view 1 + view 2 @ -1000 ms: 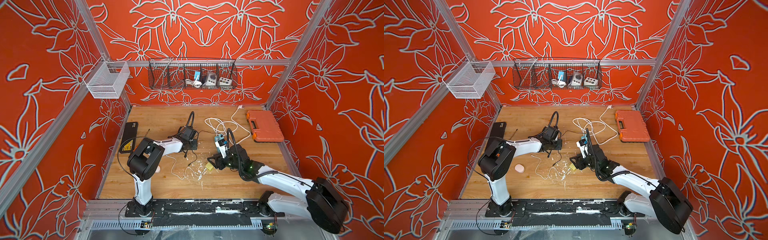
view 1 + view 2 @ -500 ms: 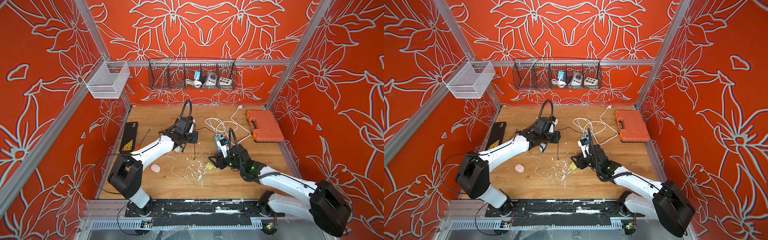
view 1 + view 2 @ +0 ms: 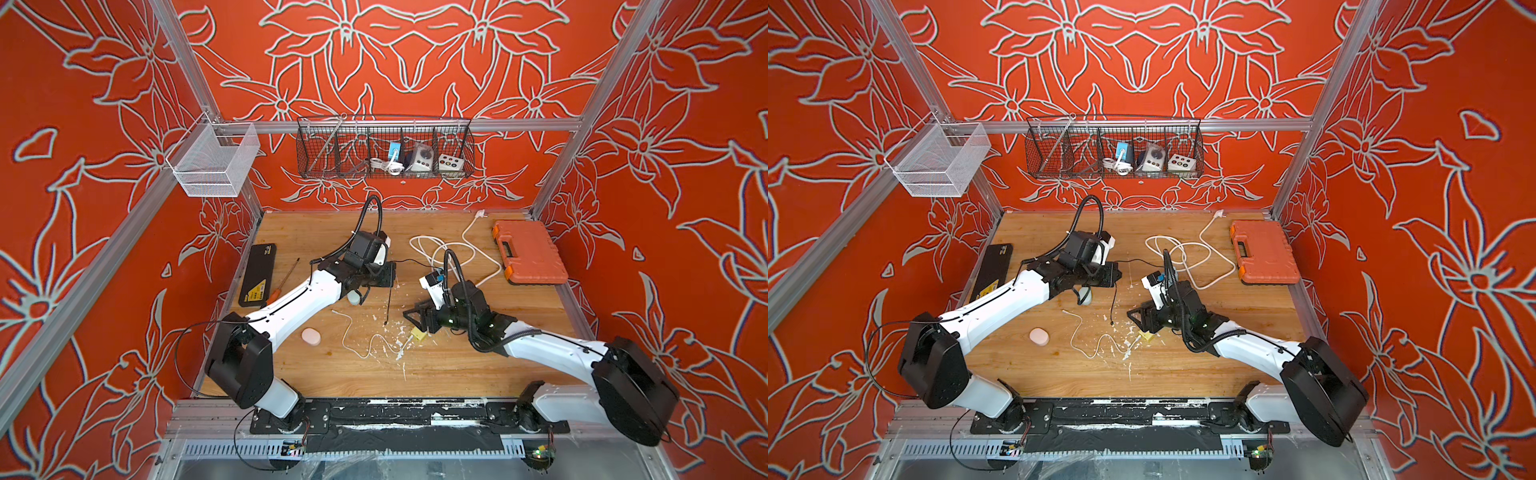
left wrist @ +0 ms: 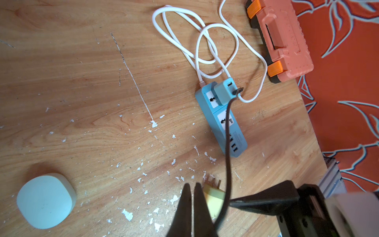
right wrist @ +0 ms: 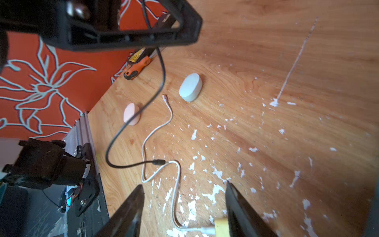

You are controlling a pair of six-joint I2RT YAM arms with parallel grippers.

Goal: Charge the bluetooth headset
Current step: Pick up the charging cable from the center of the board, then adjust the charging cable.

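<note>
Left gripper (image 4: 192,190) pressed together, black cable (image 4: 226,143) hanging just beside. Right gripper (image 5: 182,207) spread, straddling white cable (image 5: 178,180), yellow plug (image 5: 221,226) touching one finger. Open tabletop (image 5: 266,61) between it and white earbud case (image 5: 190,87).

Shows the left gripper (image 3: 1116,276) closed over the middle of the wooden table (image 3: 1225,332), with a thin black cable (image 3: 1113,305) dangling from it. Shows the right gripper (image 3: 1136,322) near it, jaws parted, just beside a yellow plug (image 3: 1147,337) on a thin white cable (image 3: 1072,338). Also takes in a pink case (image 3: 1039,336) lying near the left arm and an orange tool case (image 3: 1262,257) at the far right.
</note>
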